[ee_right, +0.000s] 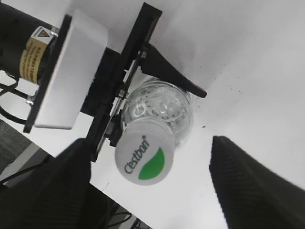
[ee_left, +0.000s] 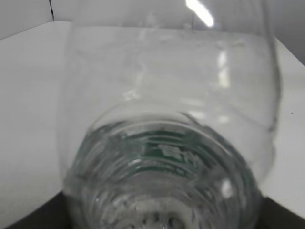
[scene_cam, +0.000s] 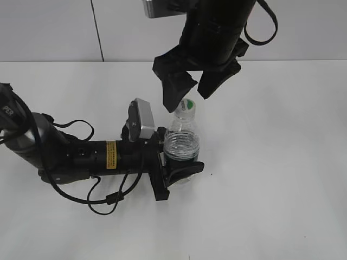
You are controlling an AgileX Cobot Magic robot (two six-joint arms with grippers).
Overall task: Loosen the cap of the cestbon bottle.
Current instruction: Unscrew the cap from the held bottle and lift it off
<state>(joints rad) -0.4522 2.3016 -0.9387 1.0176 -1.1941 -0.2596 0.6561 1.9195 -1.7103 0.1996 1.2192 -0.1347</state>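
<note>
Cestbon bottle (scene_cam: 181,145) upright mid-bench, long axis vertical, clamped low by left gripper (scene_cam: 172,172). Cap (scene_cam: 187,110) on top, directly under right gripper (scene_cam: 191,86), the nearer 1 to cap; fingers spread, either side, not touching. Judgement: straight descent, then pinch and twist.

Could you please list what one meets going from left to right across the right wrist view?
Left arm's yellow warning label → white camera housing → black end effector frame → cap → right end effector's finger.
</note>
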